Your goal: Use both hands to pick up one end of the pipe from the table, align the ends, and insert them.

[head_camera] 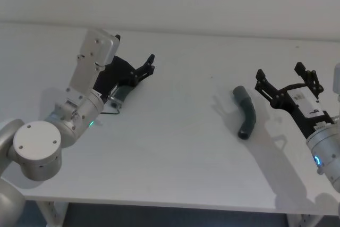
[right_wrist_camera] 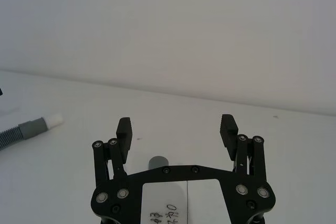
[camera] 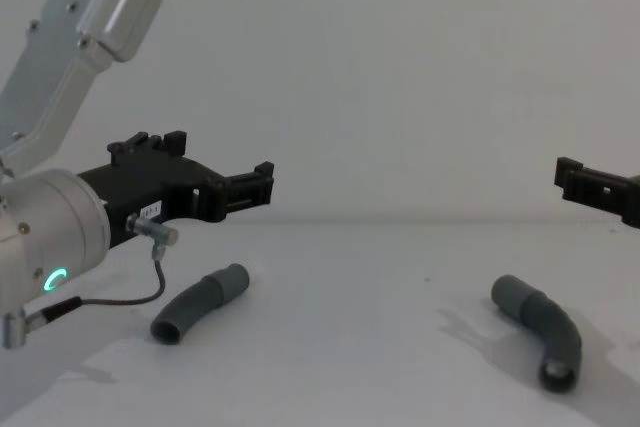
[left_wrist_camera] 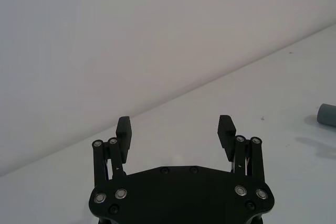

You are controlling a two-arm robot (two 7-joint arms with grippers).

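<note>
1. We see the left gripper (head_camera: 151, 64) spread wide, holding nothing, hanging above the left pipe piece (camera: 200, 302).
2. The right gripper (head_camera: 280, 70) is released too (nothing between its fingers), near the right pipe piece (head_camera: 246, 111), on its right side.
3. Both pieces lie on the table (head_camera: 175, 147), well apart.

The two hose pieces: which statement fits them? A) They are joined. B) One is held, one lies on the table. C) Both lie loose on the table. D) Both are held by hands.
C: the left hose piece and the right hose piece lie apart on the table, and the left hand and right hand are open, holding nothing.
</note>
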